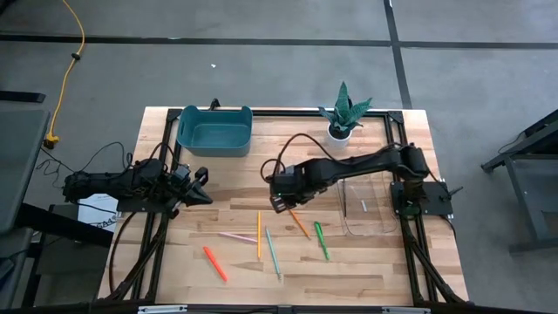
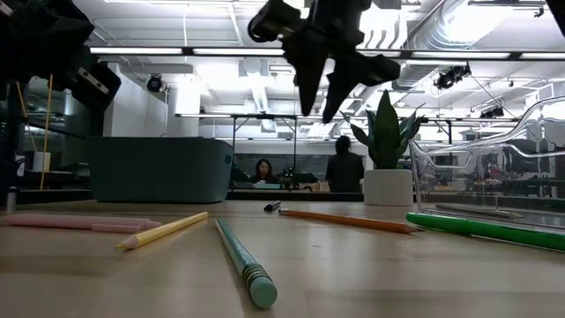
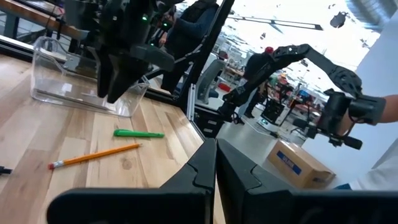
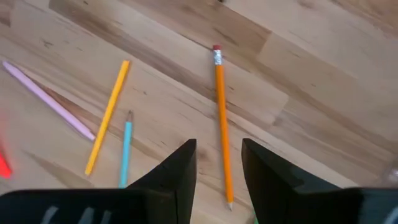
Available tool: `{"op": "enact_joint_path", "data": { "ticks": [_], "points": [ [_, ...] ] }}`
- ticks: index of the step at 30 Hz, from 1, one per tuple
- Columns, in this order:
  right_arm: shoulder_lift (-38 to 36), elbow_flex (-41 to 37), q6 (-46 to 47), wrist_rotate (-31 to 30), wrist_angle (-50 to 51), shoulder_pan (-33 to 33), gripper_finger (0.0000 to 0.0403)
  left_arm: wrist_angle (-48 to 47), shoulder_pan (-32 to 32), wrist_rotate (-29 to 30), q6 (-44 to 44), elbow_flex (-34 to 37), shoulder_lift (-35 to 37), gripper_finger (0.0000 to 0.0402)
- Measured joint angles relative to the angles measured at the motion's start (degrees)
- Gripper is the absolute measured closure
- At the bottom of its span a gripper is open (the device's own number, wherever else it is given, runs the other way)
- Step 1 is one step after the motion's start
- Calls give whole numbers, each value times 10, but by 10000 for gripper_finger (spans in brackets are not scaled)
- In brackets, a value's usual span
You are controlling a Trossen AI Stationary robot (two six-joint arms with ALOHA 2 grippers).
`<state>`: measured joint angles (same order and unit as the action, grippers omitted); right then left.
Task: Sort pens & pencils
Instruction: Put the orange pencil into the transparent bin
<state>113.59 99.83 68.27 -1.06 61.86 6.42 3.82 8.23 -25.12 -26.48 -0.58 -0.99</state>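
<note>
Orange pencil (image 4: 221, 118) next up, right fingers (image 4: 180, 171) parted a little just above it

Nearest on the desk (image 1: 235, 187) lie the red-orange pen (image 1: 214, 263) at 7 o'clock, then the teal pencil (image 1: 273, 253), yellow pencil (image 1: 259, 234) and pink pen (image 1: 237, 236), green pen (image 1: 322, 240) at 5. I'd drop straight down, straddle the orange pencil's middle, then close. Farther off, a teal bin (image 1: 214, 131) at 11, clear tray (image 1: 366, 205) at 3. Left gripper (image 1: 202, 185) waits at 9, fingers closed, empty.
</note>
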Motion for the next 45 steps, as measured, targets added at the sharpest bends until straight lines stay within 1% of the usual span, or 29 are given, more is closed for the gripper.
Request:
{"op": "enact_joint_path", "data": {
  "ticks": [4,10,25,35,45],
  "points": [
    [17,15,8,-2,3,9,286,1,0,-10,-7,0,0,401],
    [33,16,28,1,10,29,286,1,0,-12,-9,0,0,401],
    [88,16,38,55,19,71,286,2,0,-12,-9,0,0,401],
    [120,16,35,64,22,79,286,2,0,-14,-9,0,0,401],
    [144,16,16,67,21,71,286,2,0,-14,-9,0,0,401]
  ]
}}
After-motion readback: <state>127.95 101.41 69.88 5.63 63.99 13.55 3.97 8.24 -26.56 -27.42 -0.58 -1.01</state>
